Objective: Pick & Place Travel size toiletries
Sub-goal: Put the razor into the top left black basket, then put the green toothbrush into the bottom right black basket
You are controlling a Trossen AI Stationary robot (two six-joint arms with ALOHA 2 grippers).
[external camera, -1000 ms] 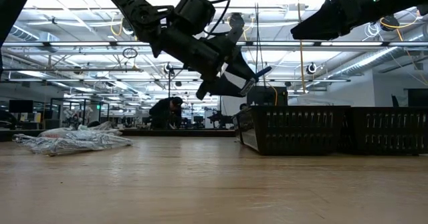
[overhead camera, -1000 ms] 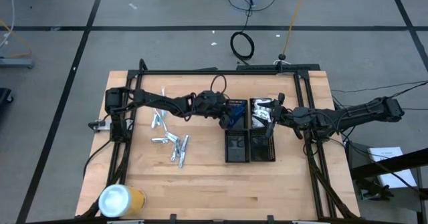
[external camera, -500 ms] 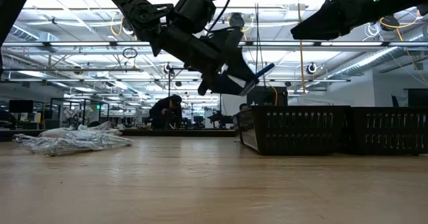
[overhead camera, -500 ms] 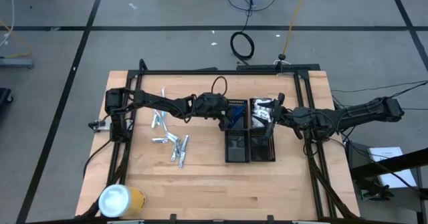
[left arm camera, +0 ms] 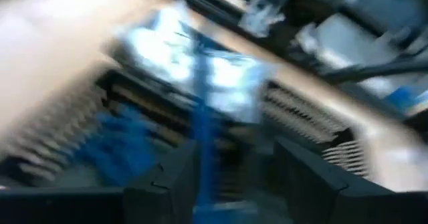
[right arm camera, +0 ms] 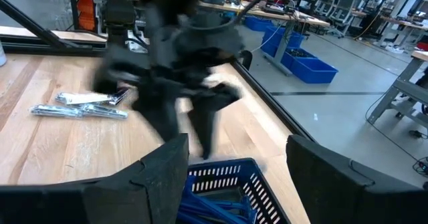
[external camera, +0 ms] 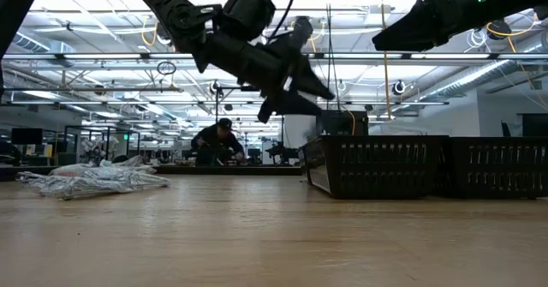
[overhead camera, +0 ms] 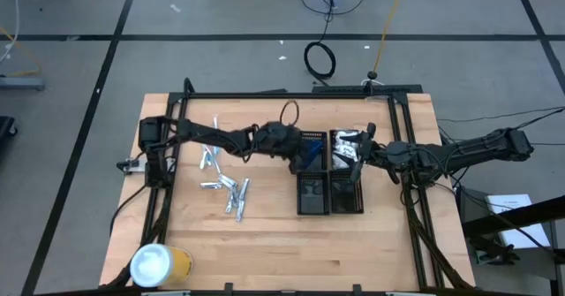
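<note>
My left gripper (overhead camera: 298, 155) hovers open over the far-left black tray (overhead camera: 312, 142), which holds blue items (overhead camera: 309, 155). In the left wrist view a long blue item (left arm camera: 204, 144) shows blurred between the spread fingers, over the tray. My right gripper (overhead camera: 357, 155) is open and empty above the far-right tray (overhead camera: 346, 146), which holds white packets (overhead camera: 347, 140). More silvery-white toiletries (overhead camera: 225, 188) lie on the table to the left of the trays; they also show in the low view (external camera: 94, 180). My left gripper stands open around the long blue item (left arm camera: 202, 164), which runs close along one finger (left arm camera: 180, 180). The view is blurred, and I cannot tell whether the finger touches it.
Two more black gridded trays (overhead camera: 328, 194) stand nearer the table's near edge. A yellow cylinder with a white lid (overhead camera: 159, 265) stands at the near left corner. Bare wood lies between the pile and the near edge. A person (external camera: 218, 141) shows in the room behind.
My left gripper has partly closed above the far-left tray. The blue item that stuck out from its tips in the low view no longer shows there. My right arm has kept still.
</note>
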